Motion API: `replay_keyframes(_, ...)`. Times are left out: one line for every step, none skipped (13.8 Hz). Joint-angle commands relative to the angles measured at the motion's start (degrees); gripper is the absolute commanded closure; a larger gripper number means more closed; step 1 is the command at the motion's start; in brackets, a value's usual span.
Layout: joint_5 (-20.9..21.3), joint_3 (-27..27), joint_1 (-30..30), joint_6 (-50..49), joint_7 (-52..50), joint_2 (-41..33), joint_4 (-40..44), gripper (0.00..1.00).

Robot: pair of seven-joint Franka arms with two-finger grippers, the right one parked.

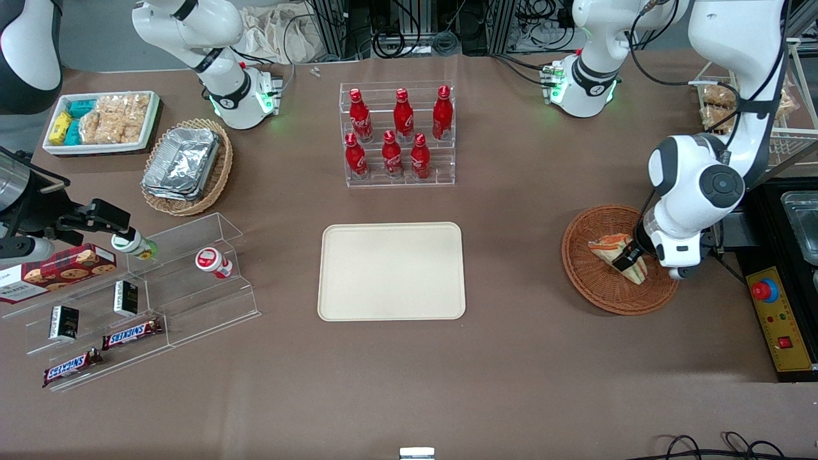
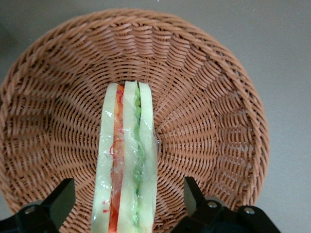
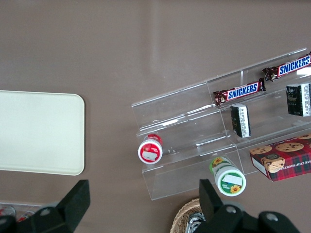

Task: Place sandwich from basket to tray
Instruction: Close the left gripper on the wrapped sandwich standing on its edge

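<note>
Front view: spread hand straddles the unlabelled sandwich in the basket, fingers clear.

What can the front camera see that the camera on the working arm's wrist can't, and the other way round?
The front view, unlike the left wrist view, shows the tray, the cola bottles and the snack racks. Only the left wrist view shows the sandwich's orange and green layers up close and the gap between each finger and the bread. Both show the sandwich in the basket, with the open gripper around it.
</note>
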Motion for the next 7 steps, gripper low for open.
replay_keyframes(0.72,-0.35,0.07,5.13,-1.33,0.26,-3.58,0.01)
replay_keyframes(0.72,-0.35,0.07,6.01,-1.33,0.53,-3.76,0.01)
replay_keyframes(0.72,-0.35,0.07,6.11,-1.33,0.79,-3.76,0.02)
replay_keyframes(0.72,-0.35,-0.11,6.11,-1.33,0.71,-3.68,0.16)
replay_keyframes(0.72,-0.35,-0.19,5.67,-0.38,0.62,-3.50,0.32)
replay_keyframes(0.89,-0.35,-0.28,4.89,-0.02,0.71,-3.33,0.50)
replay_keyframes(0.89,-0.35,-0.28,4.53,-0.01,0.71,-3.15,0.70)
